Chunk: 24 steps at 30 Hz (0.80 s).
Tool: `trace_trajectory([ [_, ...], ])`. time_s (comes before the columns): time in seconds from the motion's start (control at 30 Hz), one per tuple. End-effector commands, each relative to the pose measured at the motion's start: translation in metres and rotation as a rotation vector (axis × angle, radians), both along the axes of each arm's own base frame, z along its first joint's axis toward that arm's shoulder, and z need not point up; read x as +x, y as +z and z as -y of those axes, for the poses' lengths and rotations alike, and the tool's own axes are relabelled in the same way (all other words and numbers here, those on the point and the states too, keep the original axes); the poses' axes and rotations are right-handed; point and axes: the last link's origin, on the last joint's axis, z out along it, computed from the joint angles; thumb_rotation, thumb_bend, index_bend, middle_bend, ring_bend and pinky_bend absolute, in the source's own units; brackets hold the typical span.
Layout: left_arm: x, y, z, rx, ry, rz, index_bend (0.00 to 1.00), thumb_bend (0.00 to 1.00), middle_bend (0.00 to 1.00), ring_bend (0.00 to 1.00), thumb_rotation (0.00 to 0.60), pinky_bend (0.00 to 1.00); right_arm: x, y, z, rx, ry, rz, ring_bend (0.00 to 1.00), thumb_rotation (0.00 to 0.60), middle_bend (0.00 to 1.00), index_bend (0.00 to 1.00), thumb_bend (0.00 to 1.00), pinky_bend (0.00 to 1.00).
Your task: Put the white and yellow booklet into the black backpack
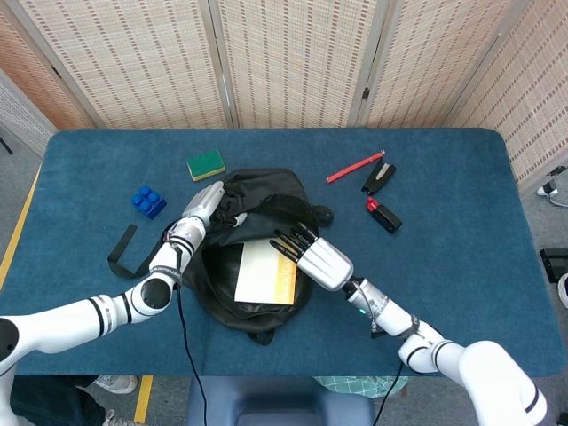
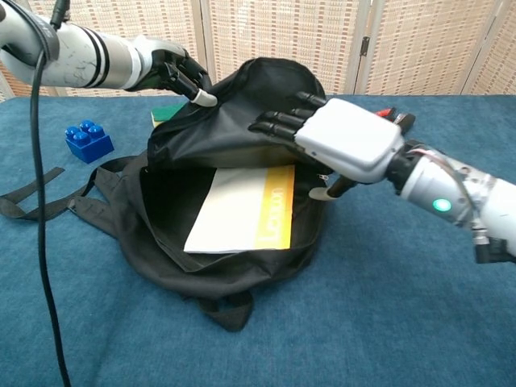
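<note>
Your booklet's [image 2: 242,210] far edge tucked under the backpack [image 2: 242,105] flap, right hand [image 2: 343,141] thumb in view, sponge [image 2: 165,115] mostly blocked in the chest view, left strap cut off.

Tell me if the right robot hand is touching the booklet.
Apart. Chest view shows the right robot hand raised, fingers over the backpack flap, clear of the booklet below.

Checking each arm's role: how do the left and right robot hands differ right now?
The left robot hand grips the upper edge of the black backpack, holding it open; the right robot hand holds nothing, fingers extended over the flap. The left sits at the bag's rear, the right beside the booklet. Both are white with dark fingers.
</note>
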Motion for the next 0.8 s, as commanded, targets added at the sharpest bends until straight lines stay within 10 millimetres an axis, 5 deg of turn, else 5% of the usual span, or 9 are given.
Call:
trace_trajectory([
  [0.03, -0.002, 0.003, 0.005, -0.028, -0.014, 0.002, 0.36, 0.69, 0.25, 0.21, 0.6, 0.02, -0.022, 0.036, -0.016, -0.044, -0.023, -0.01, 0.19, 0.6, 0.11, 0.05, 0.22, 0.05],
  [0.43, -0.018, 0.037, 0.026, 0.031, -0.067, 0.058, 0.25, 0.59, 0.2, 0.16, 0.6, 0.0, -0.058, 0.103, -0.052, -0.048, -0.117, 0.026, 0.21, 0.6, 0.14, 0.04, 0.21, 0.06],
  [0.63, -0.034, 0.049, 0.037, 0.057, -0.073, 0.058, 0.25, 0.59, 0.2, 0.17, 0.6, 0.01, -0.072, 0.119, -0.074, 0.003, -0.154, 0.043, 0.21, 0.6, 0.15, 0.06, 0.21, 0.06],
  [0.8, -0.042, 0.05, 0.043, 0.052, -0.072, 0.043, 0.25, 0.57, 0.2, 0.17, 0.6, 0.01, -0.08, 0.113, -0.083, 0.082, -0.185, 0.006, 0.21, 0.6, 0.15, 0.06, 0.21, 0.06],
])
